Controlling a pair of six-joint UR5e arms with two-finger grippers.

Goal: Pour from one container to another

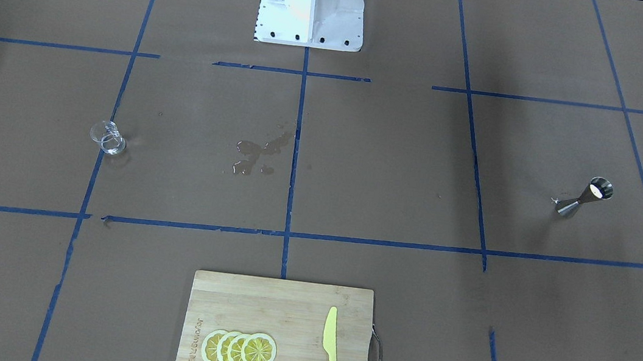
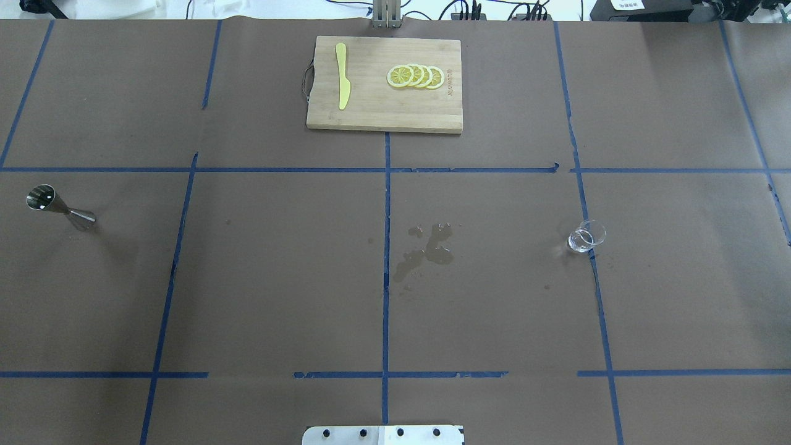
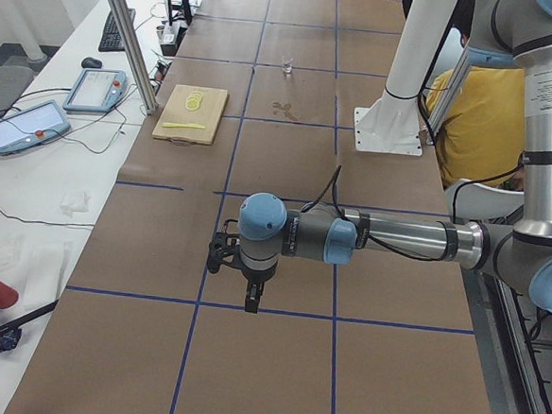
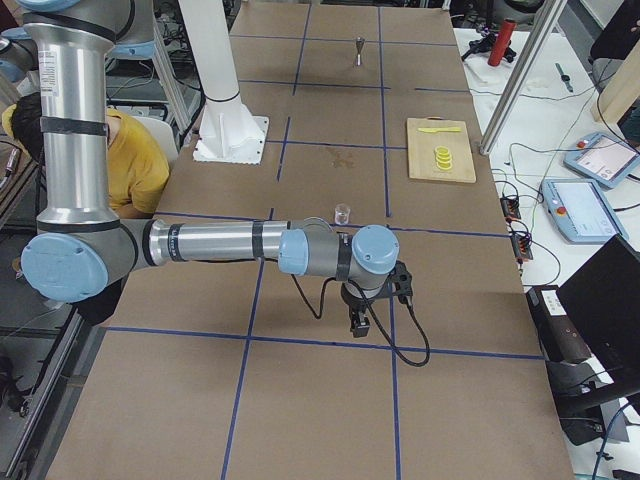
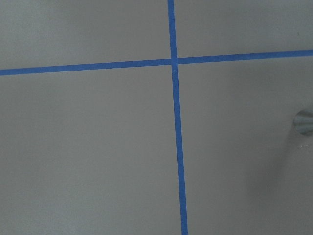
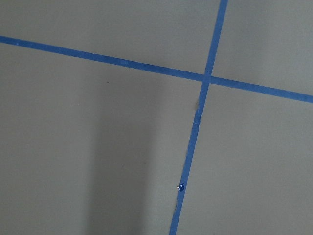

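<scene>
The only writing on the worktop [image 2: 680,296] is a small mark burned into the bamboo cutting board [image 2: 371,114] beside the lemon slices [image 2: 415,76], too small to read; any print on the cup cannot be made out. The clear glass measuring cup [image 2: 586,236] stands upright on the robot's right half, its base at a blue tape line [image 2: 602,309], see-through with a bright rim. The steel jigger [image 2: 59,207] stands upright far out on the left half near the worktop's left end, shiny grey, two cones meeting at a thin waist, one mouth open upward. They are well apart, with a dark wet patch [image 2: 426,250] on the brown paper between them, just beside the centre tape line. The board lies at the edge away from the robot, a yellow knife [image 2: 342,83] flat on it near its metal handle. The left gripper [image 3: 250,300] hangs pointing down over the paper at the left end, and the right gripper [image 4: 358,322] likewise at the right end, nearer the end than the cup and apart from it; whether either is spread or closed cannot be told.
</scene>
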